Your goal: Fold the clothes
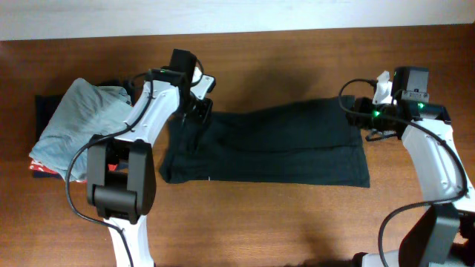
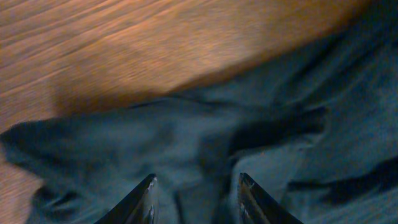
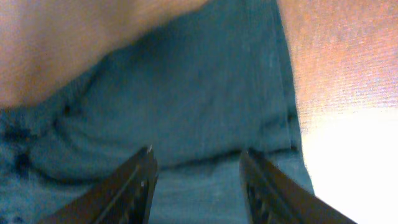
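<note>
The black T-shirt [image 1: 267, 144] lies spread across the middle of the wooden table, folded into a long band. My left gripper [image 1: 199, 104] is over its upper left corner, open, with the dark fabric [image 2: 186, 143] just below the fingertips [image 2: 198, 186]. My right gripper [image 1: 364, 115] is over the upper right corner, open, above the shirt's hemmed edge [image 3: 205, 118], fingertips [image 3: 198, 163] apart with fabric showing between them. Neither gripper holds anything.
A light grey-blue garment [image 1: 78, 122] lies on a stack of folded clothes [image 1: 41, 167] at the table's left edge. Bare wooden table [image 1: 260, 222] runs in front of the shirt. The white wall edge [image 1: 223, 15] is at the back.
</note>
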`<act>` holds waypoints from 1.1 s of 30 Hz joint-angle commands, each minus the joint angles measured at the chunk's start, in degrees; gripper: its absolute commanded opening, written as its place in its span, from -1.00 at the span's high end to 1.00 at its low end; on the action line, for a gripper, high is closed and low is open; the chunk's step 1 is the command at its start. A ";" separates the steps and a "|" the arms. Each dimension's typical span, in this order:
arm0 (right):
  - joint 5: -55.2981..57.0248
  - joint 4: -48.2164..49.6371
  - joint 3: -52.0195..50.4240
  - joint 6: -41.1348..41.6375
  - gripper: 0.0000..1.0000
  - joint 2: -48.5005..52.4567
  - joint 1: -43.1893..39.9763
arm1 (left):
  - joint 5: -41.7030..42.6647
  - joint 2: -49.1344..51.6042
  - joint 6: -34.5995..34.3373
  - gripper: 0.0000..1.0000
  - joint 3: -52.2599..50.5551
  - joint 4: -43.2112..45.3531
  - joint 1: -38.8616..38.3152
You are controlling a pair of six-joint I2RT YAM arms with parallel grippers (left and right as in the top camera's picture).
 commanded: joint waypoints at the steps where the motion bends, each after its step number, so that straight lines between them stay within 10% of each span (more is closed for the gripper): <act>1: 0.24 4.79 0.46 0.59 0.05 3.30 0.22 | 1.70 0.42 1.20 0.18 0.39 0.11 -0.72; 15: 0.55 33.68 0.52 -0.31 -0.11 24.00 -1.84 | 1.73 0.42 1.20 0.18 0.39 -1.55 -0.81; 33: -3.93 37.90 0.87 -2.89 -0.15 30.71 -3.78 | 1.66 0.42 1.20 0.18 0.39 -1.11 -0.81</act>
